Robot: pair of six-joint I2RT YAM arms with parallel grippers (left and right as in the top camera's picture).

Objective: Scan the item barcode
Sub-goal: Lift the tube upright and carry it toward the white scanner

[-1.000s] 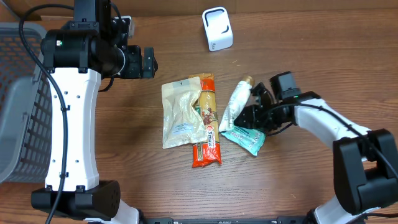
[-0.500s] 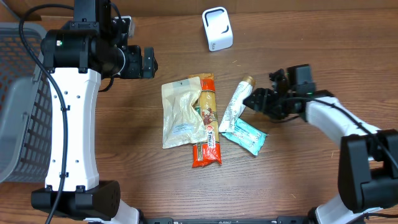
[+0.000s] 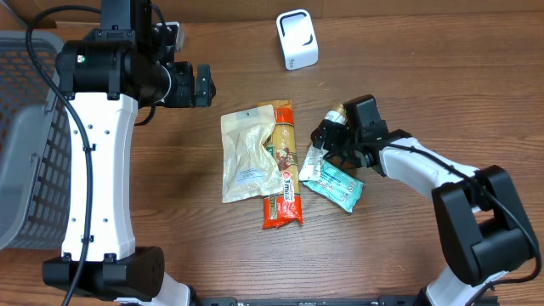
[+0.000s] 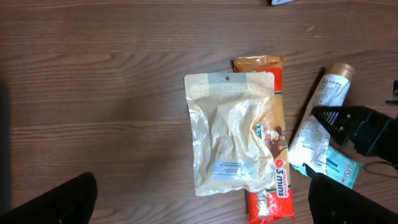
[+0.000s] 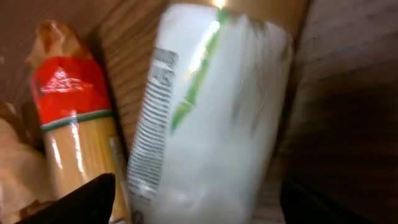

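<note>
Both jaws of right tool (image 3: 327,138) wide apart, straddling white tube (image 5: 211,112).

Basket (image 3: 25,144) at left edge of table (image 3: 425,68). Scanner (image 3: 297,39) at far side. Mid-table: pouch (image 3: 246,157) overlaps left side of pasta pack (image 3: 287,191). Tube (image 3: 316,157) just right of the pack, its near end on packet (image 3: 340,189).

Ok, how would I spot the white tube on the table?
Find the heap of packets on the wooden table. At its right side, beside the orange spaghetti pack, lies the tube. It alone is white and round, with a gold cap.
</note>
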